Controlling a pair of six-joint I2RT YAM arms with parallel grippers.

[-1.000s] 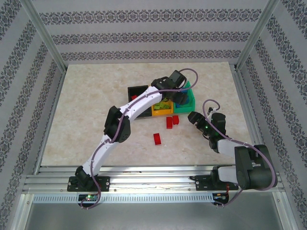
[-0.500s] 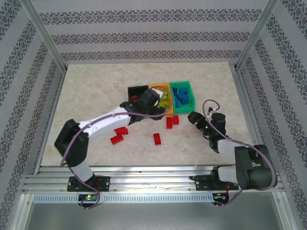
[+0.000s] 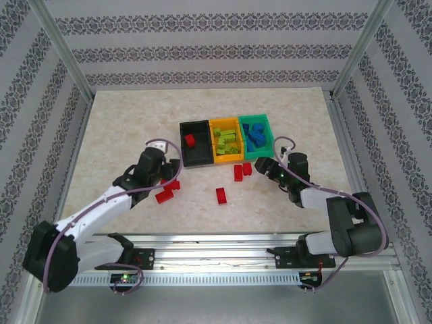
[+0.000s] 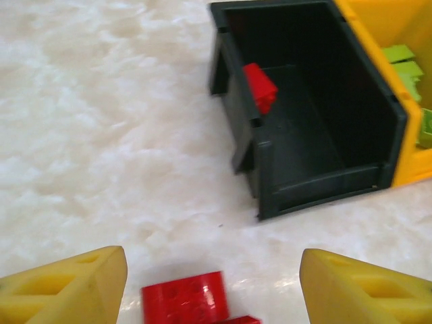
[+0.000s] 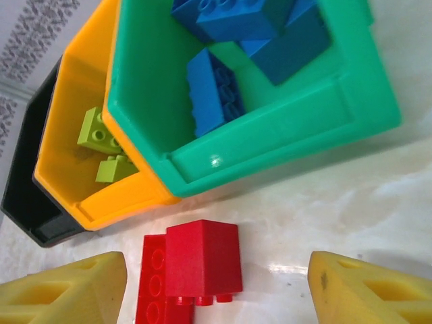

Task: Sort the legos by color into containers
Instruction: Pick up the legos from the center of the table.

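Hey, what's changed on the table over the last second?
The left gripper pulled back from over the bins, swinging left and toward the near edge; it now hovers open over red bricks front-left of them. The right gripper edged left toward a pair of red bricks, open. Nothing was grasped or released. Bins and visible bricks stayed put.

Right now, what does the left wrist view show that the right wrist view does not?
Left wrist view: the floor of the black bin with one red brick in it, and a loose red brick on the table between the fingers of the open left gripper. Right wrist view: the green bin holding blue bricks, and two red bricks in front of the open right gripper. Both: the black bin and the yellow-orange bin with lime green bricks.
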